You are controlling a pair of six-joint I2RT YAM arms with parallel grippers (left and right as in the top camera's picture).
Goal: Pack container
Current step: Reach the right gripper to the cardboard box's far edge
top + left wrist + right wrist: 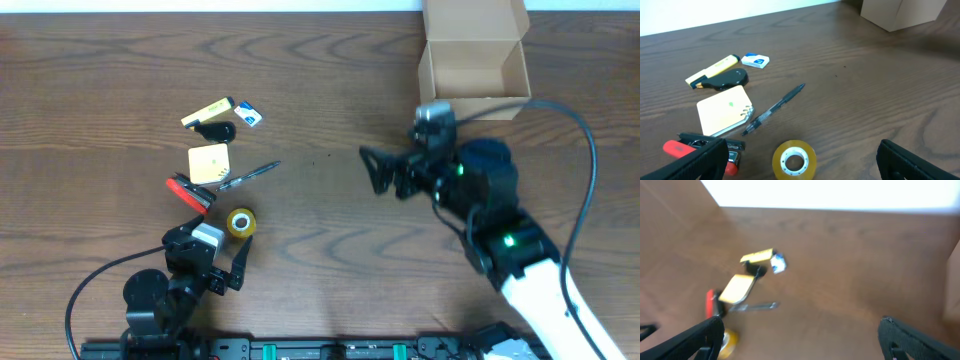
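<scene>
The container (473, 65) is an open tan cardboard box at the back right, flap lid up; its corner shows in the left wrist view (900, 12). Small items lie at the left: a yellow marker (206, 113), a blue-white eraser (250, 117), a black object (215, 131), a tan notepad (209, 163), a pen (250, 175), a red-and-black tool (188, 193) and a yellow tape roll (240, 223). My left gripper (215, 265) is open and empty just in front of the tape roll (794, 160). My right gripper (378, 172) is open and empty over mid-table, in front of the box.
The right arm's black cable (585, 150) loops past the box's right side. The wooden table (320, 90) ends at a white far edge. The right wrist view is blurred; the items (747, 280) show at its left.
</scene>
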